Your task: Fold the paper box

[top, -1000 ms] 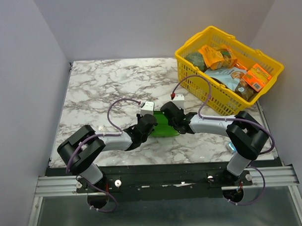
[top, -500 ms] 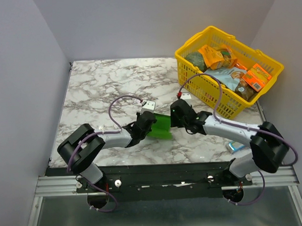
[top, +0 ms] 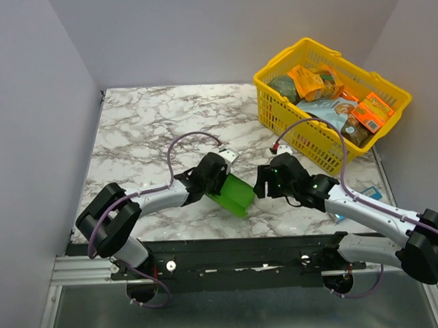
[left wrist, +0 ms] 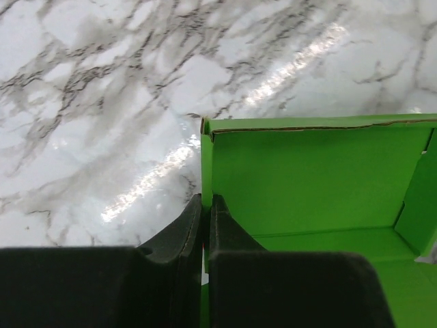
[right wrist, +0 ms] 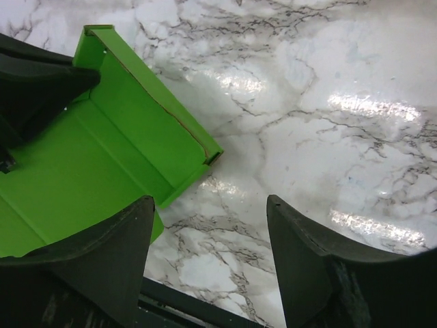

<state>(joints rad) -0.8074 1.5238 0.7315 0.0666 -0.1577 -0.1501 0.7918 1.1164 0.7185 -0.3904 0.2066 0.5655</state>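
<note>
The left claw (top: 220,184) reached in from the left side over the white, grey-veined marble table (top: 145,123). Its two black fingers (left wrist: 194,225) were pressed together on one thin side wall of the bright green paper box (top: 236,195), clamping it with one finger inside the wall and the other outside. The bright green paper box (left wrist: 307,178), made of thin card, sat close to the near edge of the table, about midway between its left and right edges. It was partly formed, with an open inside, a flat floor and raised walls (right wrist: 102,157). Whether it rested flat on the table could not be told.

Just to its right, the right claw (top: 263,185) stood with its fingers (right wrist: 123,239) wide apart over the marble, near the box's end wall but holding nothing.

At the far right corner of the table stood a yellow plastic lattice basket (top: 279,122) filled with assorted packets.
</note>
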